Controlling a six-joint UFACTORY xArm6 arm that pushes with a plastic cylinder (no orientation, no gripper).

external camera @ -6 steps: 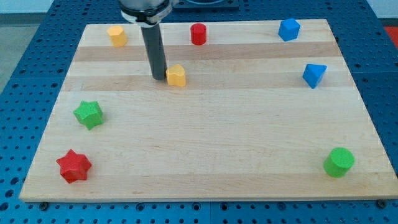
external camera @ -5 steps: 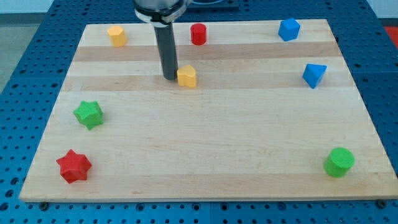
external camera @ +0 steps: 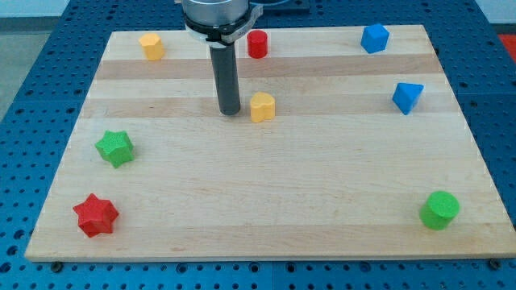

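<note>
My tip (external camera: 230, 111) rests on the board left of centre, in the upper half. Just to its right lies a small yellow block (external camera: 262, 106), with a narrow gap between them. A red cylinder (external camera: 257, 43) stands above, near the view's top edge, close beside the rod. Another yellow block (external camera: 151, 45) sits at the top left.
A green star (external camera: 114, 148) and a red star (external camera: 96, 214) lie at the view's left. Two blue blocks (external camera: 374, 38) (external camera: 407, 97) sit at the right, upper part. A green cylinder (external camera: 439, 209) stands at the bottom right. The wooden board (external camera: 266, 177) ends on blue pegboard.
My tip has slid to the right and slightly down, and the small yellow block has moved to the right ahead of it; a small gap now shows between them.
</note>
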